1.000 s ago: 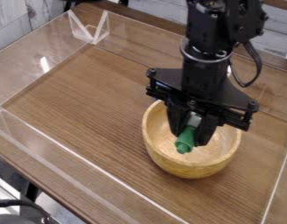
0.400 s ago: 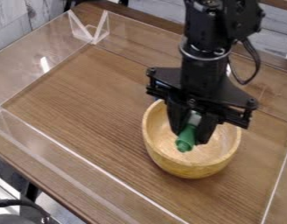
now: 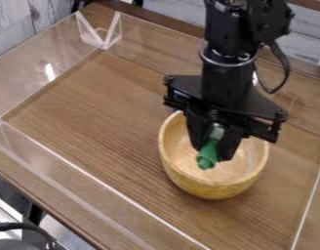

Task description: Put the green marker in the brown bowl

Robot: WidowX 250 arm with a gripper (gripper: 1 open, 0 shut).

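The brown bowl point(image 3: 180, 166), round and light wood with a thick rim, sits on the wooden table toward the front right. Directly over it hangs my black gripper point(image 3: 218, 139), pointing down into the bowl's opening and shut on the green marker point(image 3: 210, 154). The marker hangs steeply tilted between the fingers, its green lower end inside the bowl, close to the bowl's floor. The upper part of the marker shows between the fingers.
Clear acrylic walls point(image 3: 32, 59) fence the wooden tabletop point(image 3: 98, 107) on the left, back and front. A clear triangular stand point(image 3: 98, 31) sits at the back left corner. The arm's black body point(image 3: 241, 39) rises behind the bowl.
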